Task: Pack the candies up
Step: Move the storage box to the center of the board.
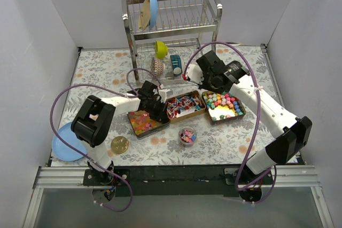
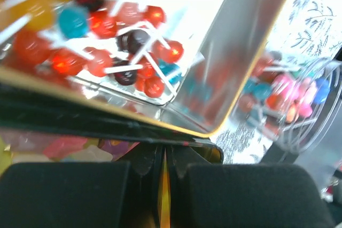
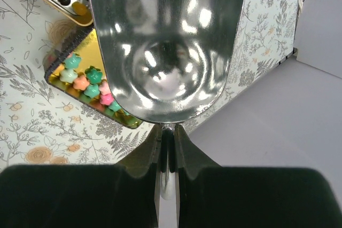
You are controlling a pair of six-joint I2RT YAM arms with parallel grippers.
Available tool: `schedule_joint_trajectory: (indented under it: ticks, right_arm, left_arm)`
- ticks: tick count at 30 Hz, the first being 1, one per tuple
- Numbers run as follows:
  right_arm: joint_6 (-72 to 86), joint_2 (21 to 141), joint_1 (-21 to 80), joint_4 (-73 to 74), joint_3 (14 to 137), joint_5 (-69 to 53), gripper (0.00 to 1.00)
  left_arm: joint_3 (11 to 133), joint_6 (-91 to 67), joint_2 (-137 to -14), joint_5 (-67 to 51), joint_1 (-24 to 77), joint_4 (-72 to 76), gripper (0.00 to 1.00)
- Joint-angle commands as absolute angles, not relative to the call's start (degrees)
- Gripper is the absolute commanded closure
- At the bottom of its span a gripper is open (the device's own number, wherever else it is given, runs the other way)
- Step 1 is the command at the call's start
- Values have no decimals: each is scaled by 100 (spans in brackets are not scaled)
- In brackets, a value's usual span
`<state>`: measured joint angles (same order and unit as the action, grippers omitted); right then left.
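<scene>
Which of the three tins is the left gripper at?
The leftmost tin, holding gummies; the middle tin has lollipops, the right tin star candies.

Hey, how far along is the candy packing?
Done: the clear jar holds some candies. In hand: the right gripper grips an empty scoop; the left gripper is shut inside the gummy tin. Left: that tin, the lollipop tin and star tin still hold candies; the gold disc lies apart.

Mirror-bright metal scoop [image 3: 168,52], glossy candies [image 2: 101,62]
</scene>
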<state>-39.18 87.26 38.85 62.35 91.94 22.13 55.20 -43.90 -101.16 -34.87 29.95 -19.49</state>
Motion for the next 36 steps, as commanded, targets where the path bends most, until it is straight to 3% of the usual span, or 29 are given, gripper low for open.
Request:
schedule_joint_trajectory:
  ticks: [1,11,17,20,22,24,27,36]
  right_arm:
    - [-3832,8561,3744,6012,9123,2171,99]
    - [-3885,8490,3568,6047,8956,2127,99]
    - [-4025,8552,3560,6205,9026,1873,99]
    - [-4323,8517,3568,6284,8948,1549,99]
    - [-4560,8394,3568,6179,8641,1442,99]
    - [-4842,8289,3568,5934,8273,1397,99]
    - [-5106,8218,3595,5854,8008,1380,99]
    - [-5168,8498,4069,5906,8244,993,99]
  left_arm:
    - [6187,-3868,-10458,-3551,3427,-1969,100]
    - [6767,-3630,-10688,-3507,3744,-2171,99]
    - [6540,-3393,-9409,-3647,3735,-2610,98]
    - [6276,-3646,-8547,-3665,3674,-2585,93]
    - [6021,-4145,-8167,-3508,3534,-2479,78]
    - [5959,-4481,-7903,-3568,3158,-2435,75]
    - [5941,-5123,-7910,-4647,2403,-2312,100]
    - [6082,-6205,-8331,-5651,2206,-1055,100]
